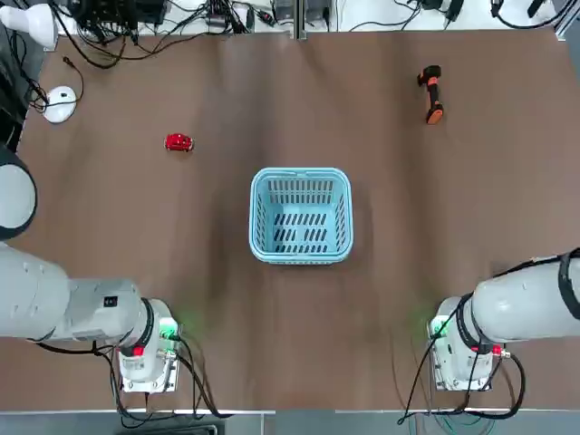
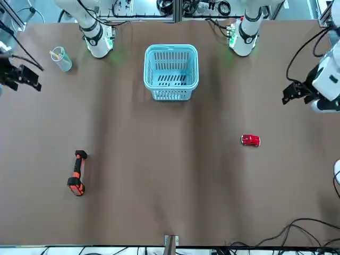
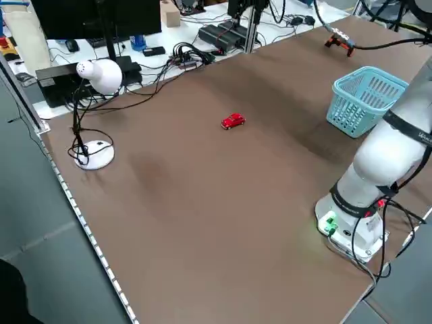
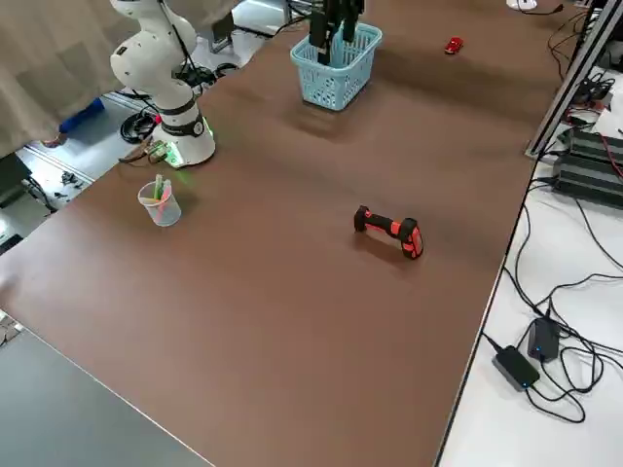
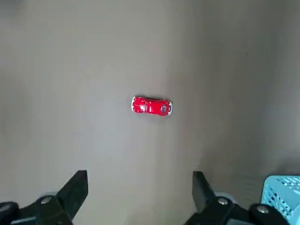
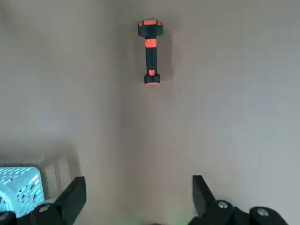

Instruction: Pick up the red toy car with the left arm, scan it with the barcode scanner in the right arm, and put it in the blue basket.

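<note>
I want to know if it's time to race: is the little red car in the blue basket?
No, the red car sits on the brown table, apart from the blue basket.

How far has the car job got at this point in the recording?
Nothing looks done: the car and scanner lie on the table, outside the basket. Neither is in hand; both grippers, left and right, stand open above the table. Grasping, scanning and basketing remain.

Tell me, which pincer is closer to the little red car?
Left. The left pincer hangs above the table, on the same side of the basket as the car. The right pincer hangs way across, on the basket's other side.
</note>
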Controlling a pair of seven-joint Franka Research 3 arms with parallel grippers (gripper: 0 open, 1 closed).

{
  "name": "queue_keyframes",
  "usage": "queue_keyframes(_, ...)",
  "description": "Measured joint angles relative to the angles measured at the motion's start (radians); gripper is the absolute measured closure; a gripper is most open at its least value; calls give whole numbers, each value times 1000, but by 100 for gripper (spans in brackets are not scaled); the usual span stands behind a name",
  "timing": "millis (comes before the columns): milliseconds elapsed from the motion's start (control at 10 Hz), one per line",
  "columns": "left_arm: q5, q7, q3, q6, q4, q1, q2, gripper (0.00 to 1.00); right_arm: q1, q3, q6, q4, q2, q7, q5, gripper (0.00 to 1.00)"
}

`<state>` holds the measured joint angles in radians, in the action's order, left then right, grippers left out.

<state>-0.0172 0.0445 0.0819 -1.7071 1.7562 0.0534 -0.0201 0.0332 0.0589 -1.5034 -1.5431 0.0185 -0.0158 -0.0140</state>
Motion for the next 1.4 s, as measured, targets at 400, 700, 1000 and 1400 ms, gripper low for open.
queue_keyframes(400, 3, -137, -1, -201, 166, 28, 25, 4, -7, 8, -141, -8, 177, 0, -2, 0)
queue_keyframes(700, -3, -161, -5, -318, 281, 64, 45, 4, -8, 9, -259, -11, 283, 0, -2, 0)
queue_keyframes(1000, -78, 124, -6, -481, 419, 105, 69, 3, -11, 10, -423, -13, 402, 0, -2, 0)
queue_keyframes(1400, -148, 582, 1, -619, 449, 129, 204, 3, -21, 12, -632, -14, 598, 16, -2, 0)
